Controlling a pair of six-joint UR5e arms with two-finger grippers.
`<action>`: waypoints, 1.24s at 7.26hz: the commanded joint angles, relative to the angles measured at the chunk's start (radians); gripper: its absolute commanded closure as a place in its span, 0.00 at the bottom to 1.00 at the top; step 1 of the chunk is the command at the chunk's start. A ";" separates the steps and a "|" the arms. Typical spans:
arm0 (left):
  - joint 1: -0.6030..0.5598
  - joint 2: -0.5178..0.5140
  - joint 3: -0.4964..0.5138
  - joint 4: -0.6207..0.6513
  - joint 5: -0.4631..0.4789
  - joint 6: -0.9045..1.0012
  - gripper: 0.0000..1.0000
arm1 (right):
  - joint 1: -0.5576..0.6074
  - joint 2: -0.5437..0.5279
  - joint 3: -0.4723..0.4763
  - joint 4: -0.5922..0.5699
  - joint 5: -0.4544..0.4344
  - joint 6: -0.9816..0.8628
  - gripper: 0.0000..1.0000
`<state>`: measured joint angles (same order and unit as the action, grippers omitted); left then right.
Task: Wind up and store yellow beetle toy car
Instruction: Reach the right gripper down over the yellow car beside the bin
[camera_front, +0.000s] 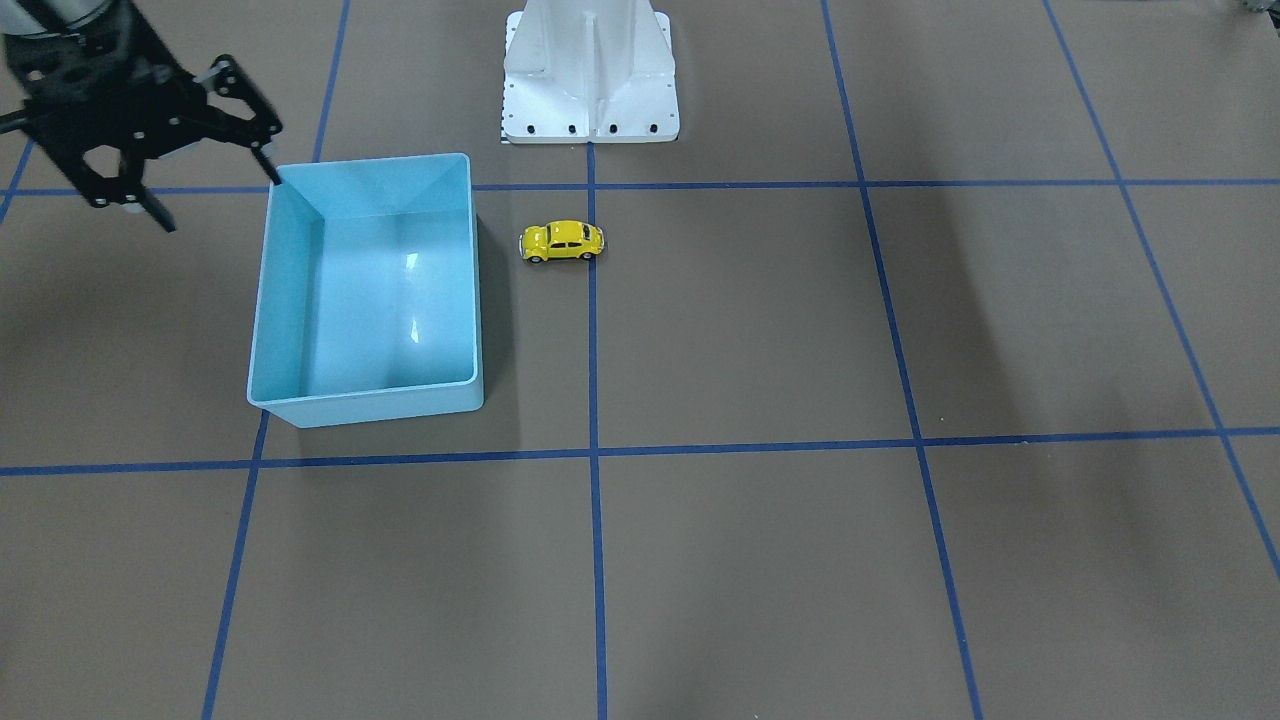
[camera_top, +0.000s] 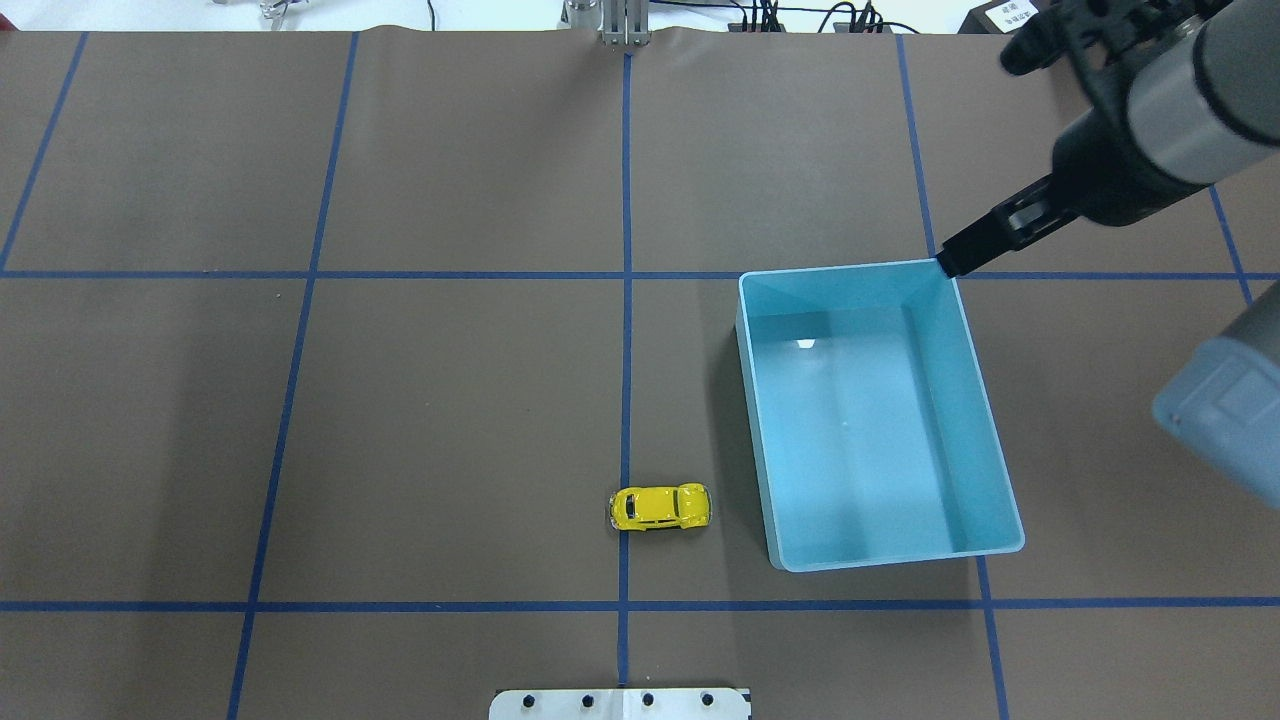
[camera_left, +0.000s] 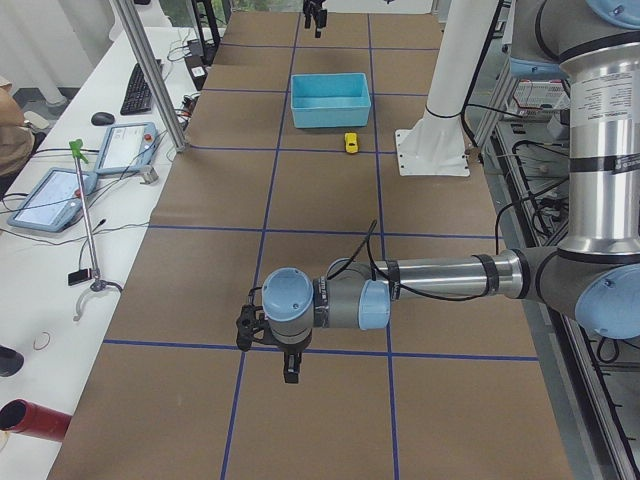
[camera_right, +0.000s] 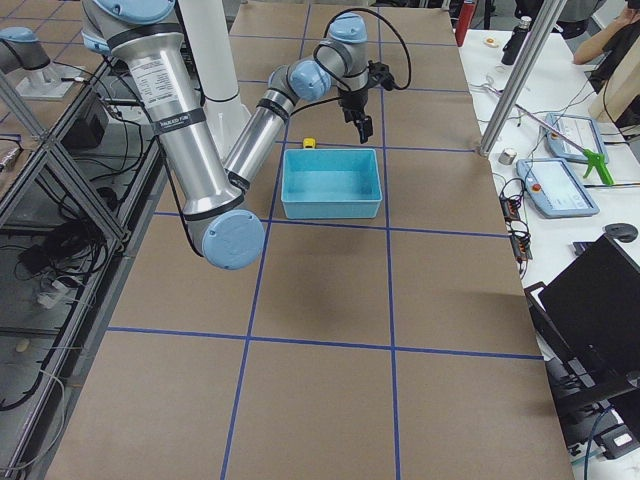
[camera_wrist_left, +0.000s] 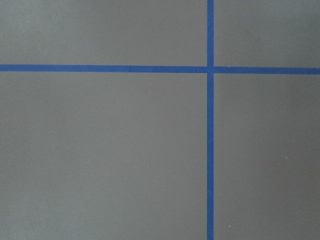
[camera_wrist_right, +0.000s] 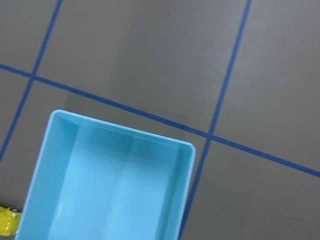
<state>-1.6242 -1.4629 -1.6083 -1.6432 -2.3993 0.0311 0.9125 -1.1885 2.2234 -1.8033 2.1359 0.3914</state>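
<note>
The yellow beetle toy car stands on its wheels on the brown table, on a blue grid line just beside the light blue bin. It also shows in the overhead view and at the bottom left edge of the right wrist view. The bin is empty. My right gripper is open and empty, above the bin's far outer corner, away from the car. My left gripper shows only in the exterior left view, low over bare table far from the car; I cannot tell whether it is open or shut.
The white robot base mount stands close behind the car. Blue tape lines cross the brown table. A side desk with tablets and a metal pole lie past the table's far long edge.
</note>
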 joint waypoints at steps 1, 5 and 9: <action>0.000 -0.001 0.002 0.000 0.000 0.000 0.00 | -0.166 0.006 0.016 0.104 -0.091 -0.149 0.00; -0.002 0.002 0.007 0.002 0.002 0.003 0.00 | -0.305 0.107 -0.105 0.105 -0.145 -0.464 0.00; 0.000 0.001 0.007 0.002 0.003 0.003 0.00 | -0.534 0.152 -0.178 0.105 -0.276 -0.513 0.00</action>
<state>-1.6246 -1.4617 -1.6016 -1.6414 -2.3965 0.0338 0.4580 -1.0320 2.0597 -1.6976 1.9127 -0.1160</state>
